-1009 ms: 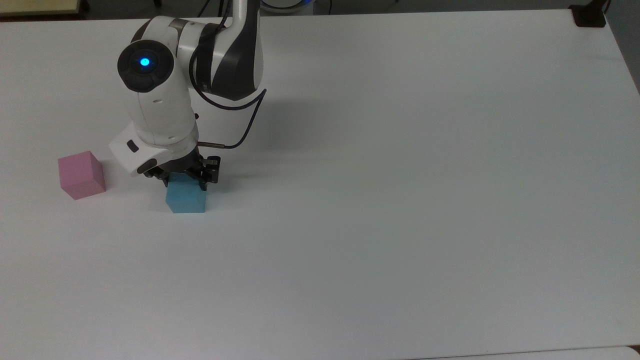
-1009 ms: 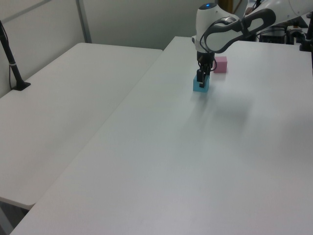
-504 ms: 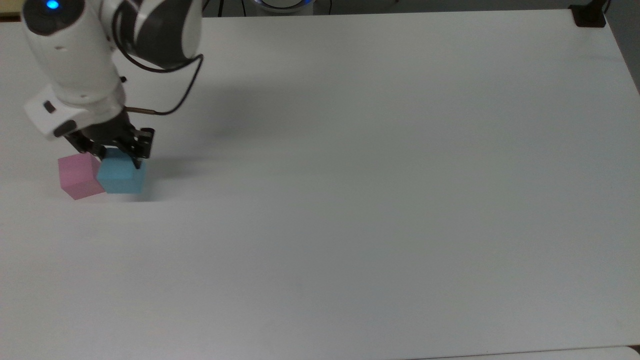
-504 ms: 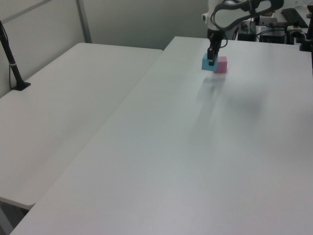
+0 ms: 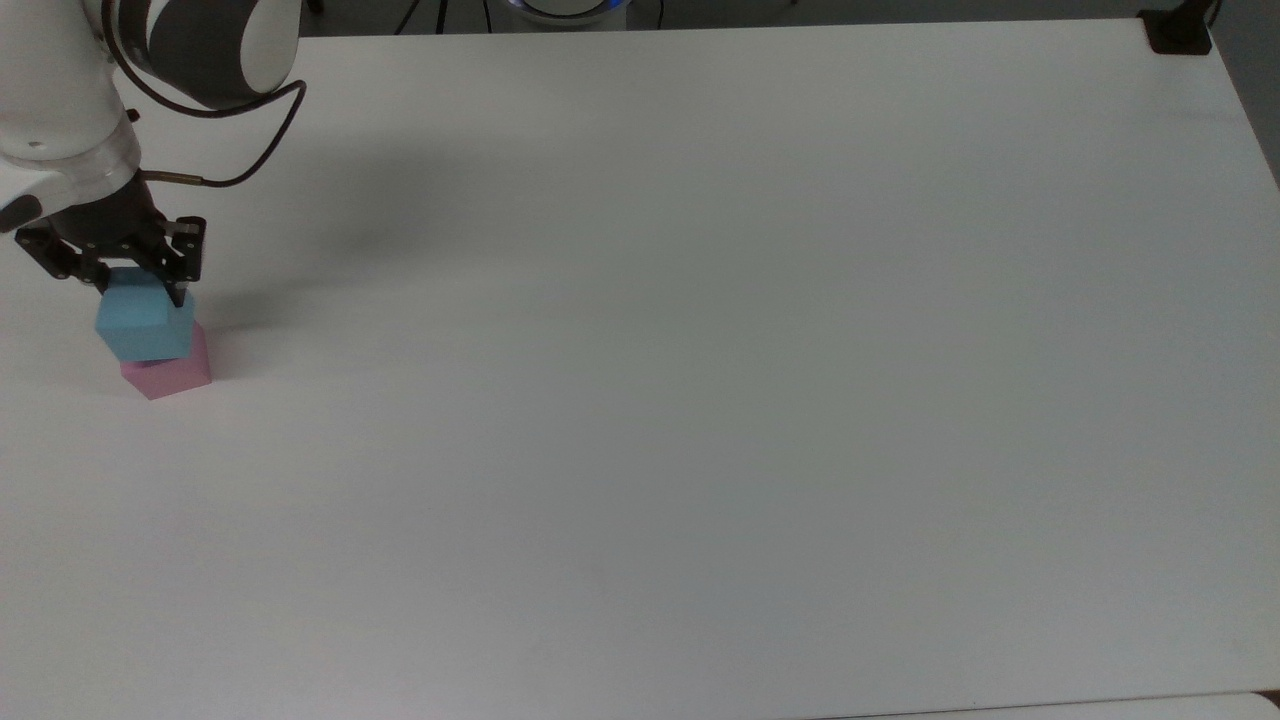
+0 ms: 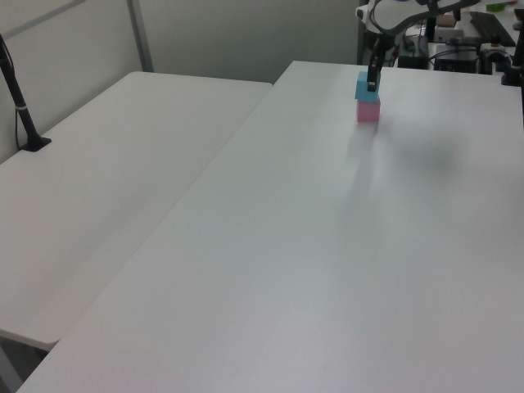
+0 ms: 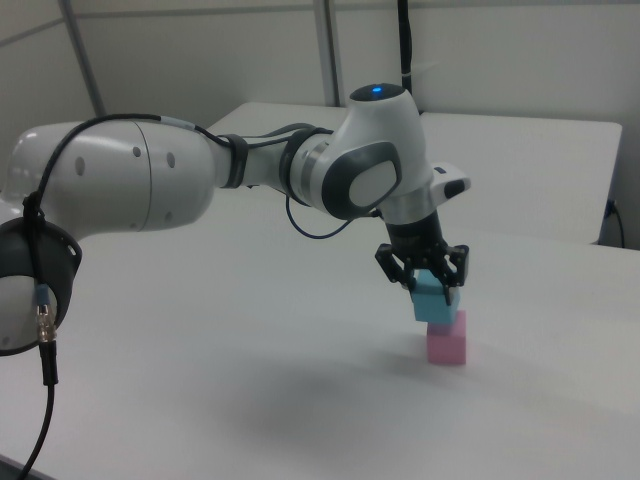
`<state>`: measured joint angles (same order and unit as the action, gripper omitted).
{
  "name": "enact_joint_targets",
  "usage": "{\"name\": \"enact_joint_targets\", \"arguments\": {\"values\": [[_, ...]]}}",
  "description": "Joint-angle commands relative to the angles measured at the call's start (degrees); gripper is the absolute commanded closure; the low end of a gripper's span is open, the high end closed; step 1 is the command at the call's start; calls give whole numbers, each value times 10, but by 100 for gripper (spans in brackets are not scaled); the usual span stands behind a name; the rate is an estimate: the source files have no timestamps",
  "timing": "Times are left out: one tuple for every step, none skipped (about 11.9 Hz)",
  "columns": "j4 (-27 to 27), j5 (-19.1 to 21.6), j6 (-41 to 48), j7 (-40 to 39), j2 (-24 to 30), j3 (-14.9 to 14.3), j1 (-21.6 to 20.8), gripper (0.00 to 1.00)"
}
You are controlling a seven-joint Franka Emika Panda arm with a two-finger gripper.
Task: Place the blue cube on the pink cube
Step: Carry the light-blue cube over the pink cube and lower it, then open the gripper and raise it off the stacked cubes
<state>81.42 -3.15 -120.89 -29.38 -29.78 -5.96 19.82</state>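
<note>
Nearly stacked, the blue cube [image 7: 430,296] is gripped by the gripper [image 7: 424,274] directly over the pink cube [image 7: 446,340], on or just above its top face. Contact cannot be confirmed; release and withdrawal are judged left.

White matte table [image 5: 700,400] spans nearly the whole top view; surface plain, evenly lit, soft grey shadow patch toward the top view's upper left. Dark floor strip beyond the far edge. Black clamp base [image 5: 1178,30] sits on the table's corner at the top view's upper right.

Left view: second white table [image 6: 106,188] butts against the first along a straight seam. Black post [image 6: 20,106] stands on a foot at the left view's left edge. Pale wall panels [image 6: 237,37] behind, with a grey upright frame bar [image 6: 141,37].

Right view: same pale panelled wall [image 7: 500,60], vertical frame bars, diffuse overhead light.
</note>
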Motion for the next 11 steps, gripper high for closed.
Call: {"name": "enact_joint_targets", "arguments": {"values": [[-6, 0, -32, -25, -15, 2, 5, 37], [-5, 0, -32, -21, -14, 2, 5, 0], [-4, 1, -32, -21, -13, 2, 4, 0], [-4, 0, -31, -21, -12, 2, 2, 0], [-5, 2, -29, -22, -6, 2, 2, 0], [-6, 1, -25, -22, 5, 2, 2, 0], [-6, 1, -25, -22, 12, 2, 2, 0], [-5, 2, -24, -20, 23, 2, -1, 0], [-4, 3, -16, -18, 40, 4, -8, 0], [-4, 3, 14, -1, 58, 5, -23, 0], [-4, 2, 34, 22, 67, 4, -41, 0]]}}
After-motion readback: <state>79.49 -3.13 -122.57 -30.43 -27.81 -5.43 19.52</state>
